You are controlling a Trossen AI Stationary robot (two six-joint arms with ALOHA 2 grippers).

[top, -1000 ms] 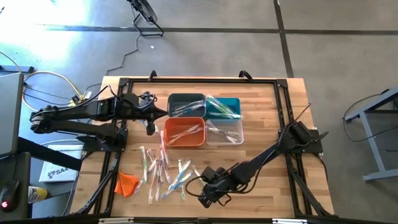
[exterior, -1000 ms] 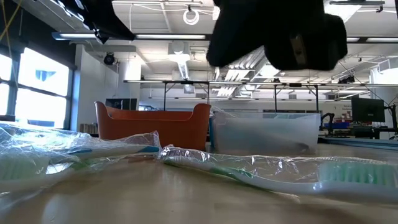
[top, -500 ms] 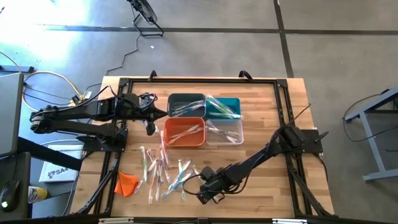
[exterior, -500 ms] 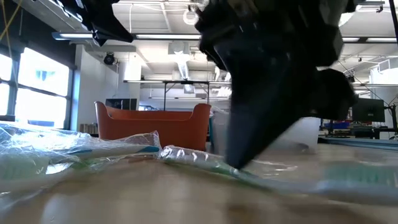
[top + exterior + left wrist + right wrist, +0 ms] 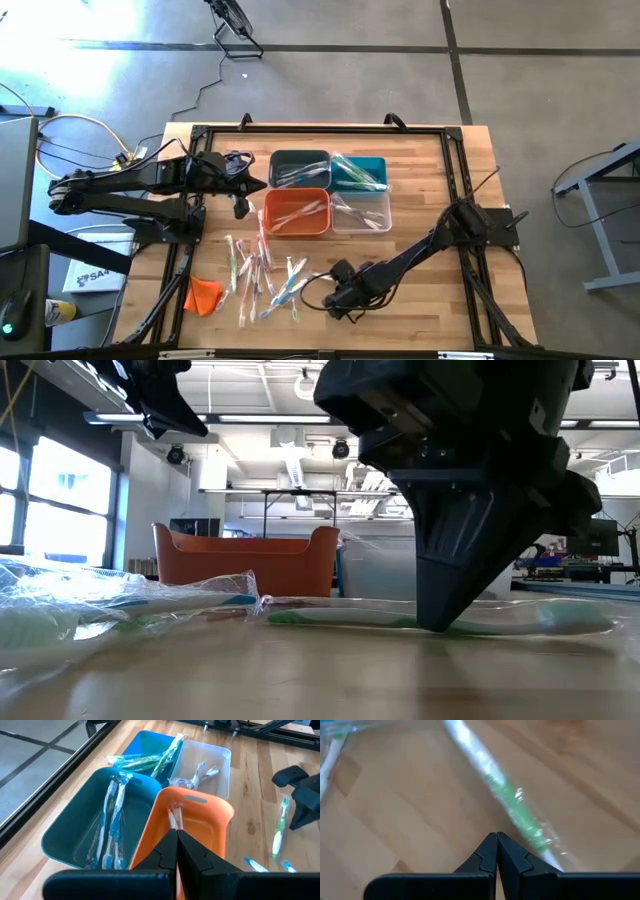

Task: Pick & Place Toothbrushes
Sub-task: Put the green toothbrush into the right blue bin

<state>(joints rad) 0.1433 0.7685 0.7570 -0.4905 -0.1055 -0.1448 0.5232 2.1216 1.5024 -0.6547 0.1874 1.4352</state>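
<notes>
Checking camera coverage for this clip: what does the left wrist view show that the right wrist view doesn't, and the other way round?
Only the left wrist view shows the four bins: dark grey bin, blue bin, orange bin and clear bin, all holding wrapped toothbrushes, plus the shut left gripper. Only the right wrist view shows the shut right gripper close to a wrapped toothbrush. Both show the green-handled toothbrush lying on the table.

Four bins (image 5: 330, 193) sit mid-table in a block; loose toothbrushes (image 5: 262, 277) lie before them, nearer the left
</notes>
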